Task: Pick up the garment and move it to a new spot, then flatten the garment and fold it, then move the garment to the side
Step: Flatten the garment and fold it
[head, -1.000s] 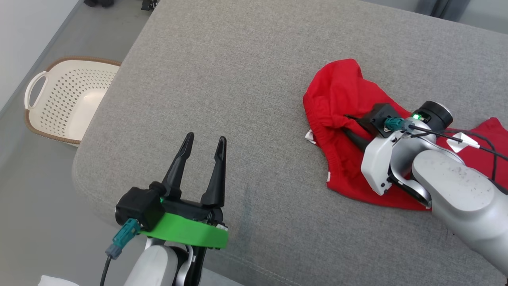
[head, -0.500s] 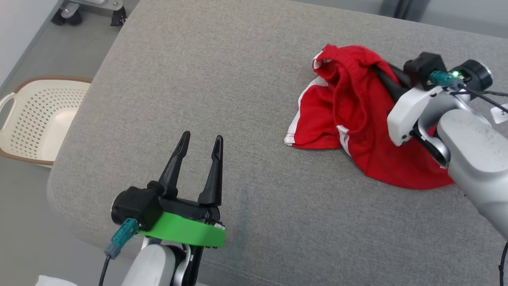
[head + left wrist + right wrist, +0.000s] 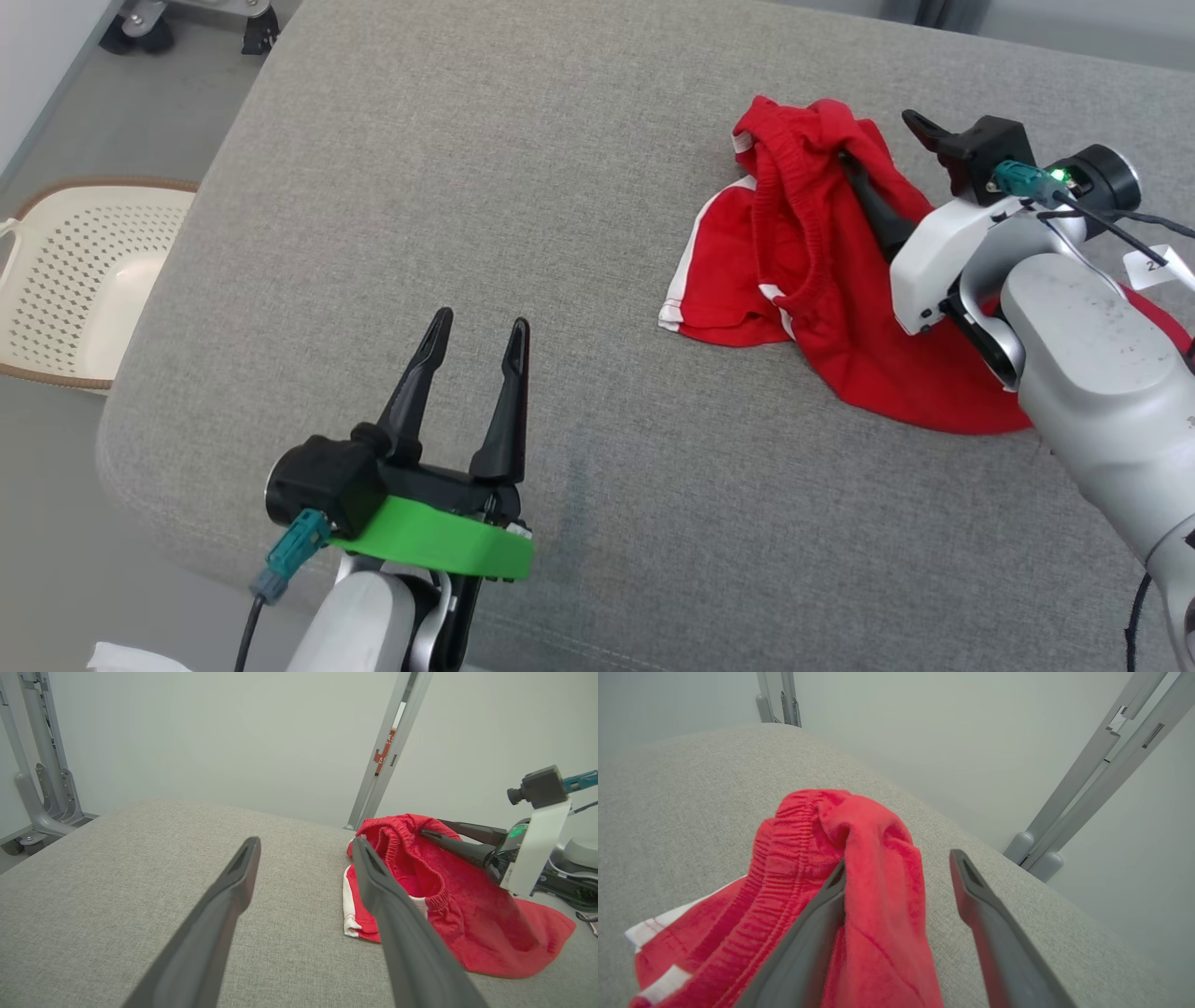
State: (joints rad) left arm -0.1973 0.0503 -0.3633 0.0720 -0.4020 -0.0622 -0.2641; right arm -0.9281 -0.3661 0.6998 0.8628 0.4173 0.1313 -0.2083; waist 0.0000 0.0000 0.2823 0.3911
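The garment, red shorts with white trim, lies bunched on the grey cushion at the right. My right gripper is over its far end, jaws open. In the right wrist view the red cloth hangs over the left finger and fills part of the gap of the right gripper; the other finger is bare. My left gripper hovers open and empty near the cushion's front, well left of the garment. The left wrist view looks past the left gripper at the garment and the right gripper.
A white perforated basket stands on the floor left of the cushion. A wheeled base is at the far left corner. Grey metal posts rise behind the cushion against a pale wall.
My right gripper shut on the garment, lifted its waistband end away from me, and has now opened. The cloth has slumped slightly. The left arm has stayed put.
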